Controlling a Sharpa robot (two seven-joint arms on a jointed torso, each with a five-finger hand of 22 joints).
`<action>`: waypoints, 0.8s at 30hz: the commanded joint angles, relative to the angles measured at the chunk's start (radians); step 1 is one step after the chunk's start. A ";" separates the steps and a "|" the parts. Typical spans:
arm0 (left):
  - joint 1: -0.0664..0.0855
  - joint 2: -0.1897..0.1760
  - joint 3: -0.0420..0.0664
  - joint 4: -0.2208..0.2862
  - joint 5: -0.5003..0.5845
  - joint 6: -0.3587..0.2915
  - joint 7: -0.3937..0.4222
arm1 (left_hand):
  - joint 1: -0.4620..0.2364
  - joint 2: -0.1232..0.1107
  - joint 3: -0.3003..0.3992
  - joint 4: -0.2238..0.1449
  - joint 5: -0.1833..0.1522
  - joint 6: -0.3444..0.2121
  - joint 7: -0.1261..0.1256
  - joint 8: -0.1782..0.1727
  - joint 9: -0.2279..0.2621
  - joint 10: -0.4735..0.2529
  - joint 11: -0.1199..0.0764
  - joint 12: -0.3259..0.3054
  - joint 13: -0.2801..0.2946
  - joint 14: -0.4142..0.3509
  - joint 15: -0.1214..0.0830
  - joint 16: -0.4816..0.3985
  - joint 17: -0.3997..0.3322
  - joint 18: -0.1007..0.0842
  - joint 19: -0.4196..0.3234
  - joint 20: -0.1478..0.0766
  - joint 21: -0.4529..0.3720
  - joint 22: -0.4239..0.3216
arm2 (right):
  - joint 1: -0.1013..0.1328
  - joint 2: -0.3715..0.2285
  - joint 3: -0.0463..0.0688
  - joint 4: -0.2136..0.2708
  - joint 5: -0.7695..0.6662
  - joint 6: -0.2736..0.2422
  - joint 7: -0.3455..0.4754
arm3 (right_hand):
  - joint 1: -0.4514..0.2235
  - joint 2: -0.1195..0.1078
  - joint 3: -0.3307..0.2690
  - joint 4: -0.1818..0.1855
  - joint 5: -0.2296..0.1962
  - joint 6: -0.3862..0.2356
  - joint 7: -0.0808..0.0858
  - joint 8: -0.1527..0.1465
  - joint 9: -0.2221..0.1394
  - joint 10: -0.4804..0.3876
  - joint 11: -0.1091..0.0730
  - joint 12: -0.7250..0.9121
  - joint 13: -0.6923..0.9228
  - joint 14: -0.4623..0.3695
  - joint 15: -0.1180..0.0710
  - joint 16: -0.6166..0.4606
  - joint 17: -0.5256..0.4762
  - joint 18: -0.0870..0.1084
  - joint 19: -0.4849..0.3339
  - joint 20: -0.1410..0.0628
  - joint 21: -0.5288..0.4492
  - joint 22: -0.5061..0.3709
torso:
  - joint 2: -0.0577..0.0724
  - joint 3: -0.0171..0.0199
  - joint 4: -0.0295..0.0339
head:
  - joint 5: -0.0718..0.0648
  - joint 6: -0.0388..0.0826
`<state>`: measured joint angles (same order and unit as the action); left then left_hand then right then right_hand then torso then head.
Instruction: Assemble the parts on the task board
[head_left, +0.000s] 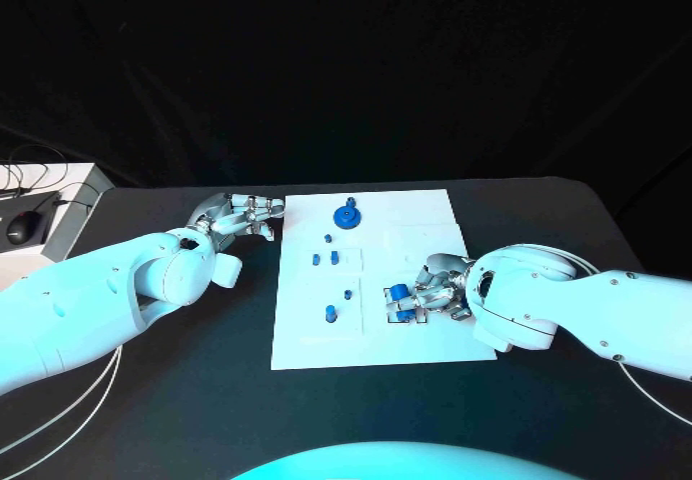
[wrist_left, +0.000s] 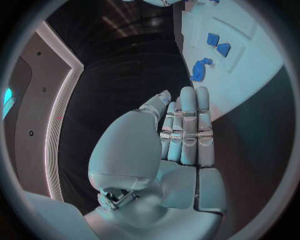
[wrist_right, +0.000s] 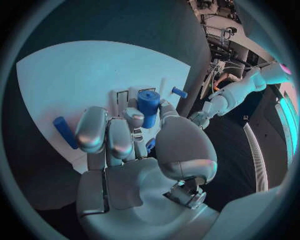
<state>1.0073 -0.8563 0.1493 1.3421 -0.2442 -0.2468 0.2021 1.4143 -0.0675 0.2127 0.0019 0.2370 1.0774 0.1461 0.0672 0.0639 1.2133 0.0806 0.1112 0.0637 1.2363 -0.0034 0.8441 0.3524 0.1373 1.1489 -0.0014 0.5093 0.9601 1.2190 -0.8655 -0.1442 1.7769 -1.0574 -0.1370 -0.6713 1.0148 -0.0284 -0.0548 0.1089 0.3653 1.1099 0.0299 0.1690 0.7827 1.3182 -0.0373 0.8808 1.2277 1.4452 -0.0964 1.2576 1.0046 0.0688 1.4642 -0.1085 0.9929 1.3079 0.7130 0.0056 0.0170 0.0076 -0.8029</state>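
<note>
The right hand (head_left: 430, 295) sits over the near right part of the white task board (head_left: 389, 345), its fingers curled around a blue cylindrical part (wrist_right: 148, 107) that stands upright between thumb and fingertips; in the right wrist view the cylinder rises just past the fingertips, close over the board. A blue peg (wrist_right: 64, 132) lies on the board beside that hand, and a smaller blue peg (wrist_right: 179, 92) lies near the board's edge beyond the held cylinder.

The left hand (head_left: 238, 217) rests off the board, just beside its far left edge over the black bench (head_left: 173, 400). In the left wrist view its fingers (wrist_left: 187, 130) lie straight and pressed side by side, thumb alongside, holding nothing.

On the board, a round blue part with a knob (head_left: 346, 215) stands near the far edge, a pair of small blue pieces (head_left: 326, 259) sits in the middle left, and another small blue piece (head_left: 333, 313) lies nearer the robot
</note>
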 joint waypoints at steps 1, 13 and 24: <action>0.000 0.001 0.001 0.002 0.004 0.016 0.004 | -0.002 -0.008 0.000 0.004 0.006 -0.006 -0.001 -0.002 0.000 -0.009 -0.001 0.003 -0.001 -0.003 0.002 -0.003 -0.002 0.003 0.004 0.001 -0.006 -0.001 | -0.004 0.000 -0.003 0.006 -0.027 0.026 0.020 | 0.003 -0.002 0.004 -0.005 -0.001 0.007 0.002 0.000 0.001 0.000 -0.005 -0.002 0.000 0.001 -0.003 -0.005 0.000 -0.011 -0.004 -0.003 -0.004 0.128 | 0.000 -0.0005 0.0003 | 0.001 -0.001; 0.000 0.001 0.001 0.002 0.004 0.016 0.003 | -0.002 -0.009 0.000 0.007 0.006 -0.007 0.000 -0.002 0.000 -0.010 -0.001 0.003 -0.001 -0.003 0.002 -0.004 -0.002 0.003 0.005 0.002 -0.008 -0.001 | -0.005 0.002 -0.003 0.000 -0.030 0.010 0.027 | -0.024 -0.047 0.034 0.050 -0.112 0.004 0.003 -0.004 -0.003 -0.005 -0.001 -0.014 -0.008 0.001 -0.002 -0.008 -0.002 -0.011 -0.006 -0.002 -0.012 0.126 | 0.000 -0.0009 -0.0002 | 0.000 -0.001; 0.000 0.000 0.001 0.002 0.004 0.015 0.002 | -0.002 -0.009 0.000 0.007 0.006 -0.007 0.000 -0.002 0.000 -0.010 -0.001 0.003 -0.001 -0.003 0.002 -0.004 -0.002 0.003 0.005 0.002 -0.008 -0.001 | -0.005 0.000 -0.003 -0.002 -0.029 -0.016 0.043 | -0.063 -0.154 0.070 0.183 -0.210 0.004 0.006 -0.009 -0.010 -0.008 -0.001 -0.017 -0.013 0.001 0.000 -0.009 0.001 -0.010 -0.006 -0.001 -0.015 0.126 | 0.000 -0.0010 0.0000 | 0.001 -0.003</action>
<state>1.0073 -0.8567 0.1493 1.3420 -0.2441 -0.2467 0.2000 1.4143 -0.0675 0.2126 0.0017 0.2370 1.0774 0.1460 0.0672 0.0639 1.2097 0.0770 0.1112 0.0637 1.2363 -0.0034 0.8441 0.3513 0.1370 1.1489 -0.0013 0.5053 0.9601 1.2153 -0.8665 -0.1474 1.7732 -1.0806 -0.1412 -0.6538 0.9599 -0.1853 0.0180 0.2873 0.1561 1.1103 0.0296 0.1641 0.7723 1.3182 -0.0373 0.8670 1.2155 1.4451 -0.0965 1.2499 1.0043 0.0688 1.4642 -0.1085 0.9813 1.3075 0.7127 0.0047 0.0170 0.0085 -0.8052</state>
